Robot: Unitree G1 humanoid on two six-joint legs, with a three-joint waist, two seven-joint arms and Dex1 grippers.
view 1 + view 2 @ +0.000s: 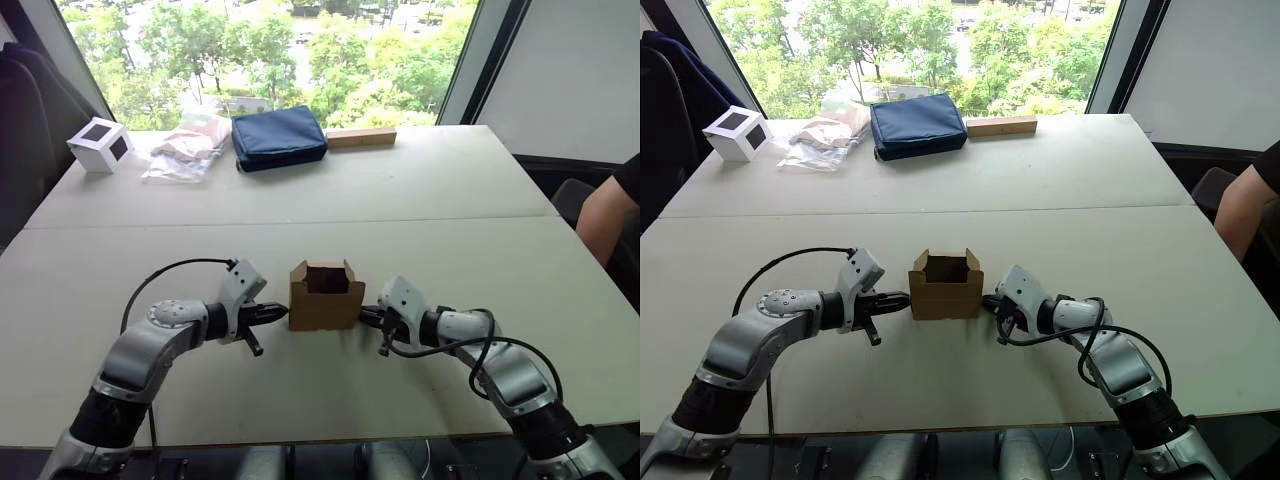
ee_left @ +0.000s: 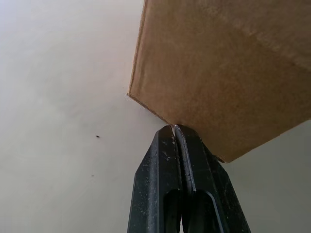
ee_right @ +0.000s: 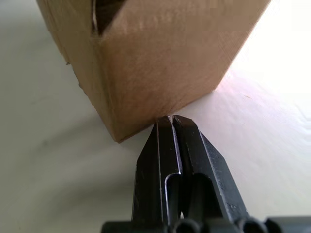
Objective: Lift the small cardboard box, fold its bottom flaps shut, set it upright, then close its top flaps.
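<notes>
Both grippers, left gripper (image 1: 276,314) and right gripper (image 1: 367,314), are pinched closed, pressing the small cardboard box (image 1: 325,296) from opposite sides on the counter (image 1: 450,190), probably squeezing it for lifting.

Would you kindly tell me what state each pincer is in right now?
Left pincer: closed, holding nothing, tips against the small cardboard box.
Right pincer: closed, holding nothing, tips at the box's opposite side.
</notes>
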